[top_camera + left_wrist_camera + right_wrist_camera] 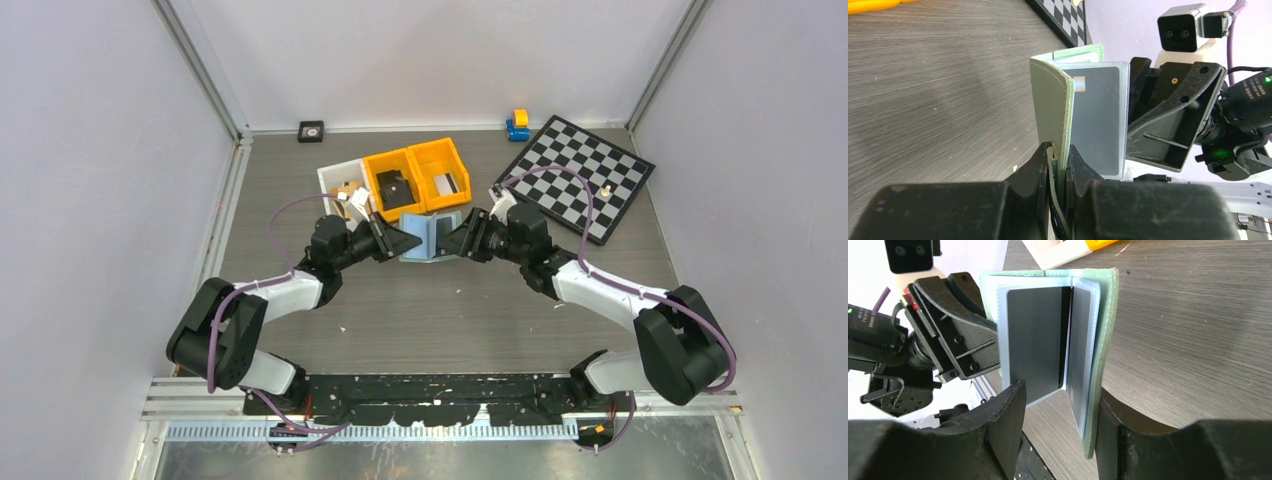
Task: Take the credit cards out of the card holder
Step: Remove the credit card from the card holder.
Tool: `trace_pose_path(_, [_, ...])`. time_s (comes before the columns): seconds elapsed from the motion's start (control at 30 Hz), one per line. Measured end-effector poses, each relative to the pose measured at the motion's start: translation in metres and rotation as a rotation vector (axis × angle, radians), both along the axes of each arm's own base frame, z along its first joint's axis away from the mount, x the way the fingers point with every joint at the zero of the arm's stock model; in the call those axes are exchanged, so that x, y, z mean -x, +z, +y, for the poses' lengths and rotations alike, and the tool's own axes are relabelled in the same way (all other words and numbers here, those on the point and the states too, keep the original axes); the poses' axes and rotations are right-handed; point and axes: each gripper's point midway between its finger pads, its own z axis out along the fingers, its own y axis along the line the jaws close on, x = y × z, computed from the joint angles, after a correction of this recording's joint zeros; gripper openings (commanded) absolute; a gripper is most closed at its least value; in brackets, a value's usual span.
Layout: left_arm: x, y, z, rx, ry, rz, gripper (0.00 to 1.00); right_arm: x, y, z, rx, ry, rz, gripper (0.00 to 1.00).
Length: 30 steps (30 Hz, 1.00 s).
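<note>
The left gripper (pixel 1059 152) is nearest, pinched tight on the green cover of the card holder (pixel 1050 105), which stands upright at mid-table between the arms. Only the right wrist view shows the right gripper (pixel 1060 390) part open, straddling the clear sleeves (pixel 1083 355), with a dark card (pixel 1035 340) in one. Farther back, seen from above, the orange bins (pixel 418 160) hold a dark item and a pale card. A white bin (pixel 335 172) sits beside them, and the checkerboard (pixel 580 175) lies far right.

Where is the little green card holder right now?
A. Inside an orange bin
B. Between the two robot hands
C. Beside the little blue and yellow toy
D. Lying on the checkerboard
B: the left gripper is pinched shut on the green cover of the card holder, and the fingers of the right gripper stand apart on either side of its open sleeves.
</note>
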Motion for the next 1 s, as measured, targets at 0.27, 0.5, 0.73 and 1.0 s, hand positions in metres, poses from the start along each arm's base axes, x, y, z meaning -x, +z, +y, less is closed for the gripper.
trace_pose_path(0.27, [0.006,0.004,-0.014,0.009,-0.059,-0.007,0.00,0.004,-0.022,0.008,0.032,0.029,0.060,0.48])
trace_pose_path(0.5, [0.006,0.001,-0.020,0.007,-0.082,0.000,0.01,0.003,-0.024,0.011,0.047,0.037,0.072,0.26])
trace_pose_path(0.73, [0.004,-0.001,-0.019,0.017,-0.080,0.021,0.42,0.003,-0.031,0.007,0.081,0.019,0.087,0.21])
trace_pose_path(1.0, [-0.003,0.002,-0.011,0.046,-0.042,0.031,0.65,0.003,-0.038,0.003,0.110,0.004,0.103,0.20])
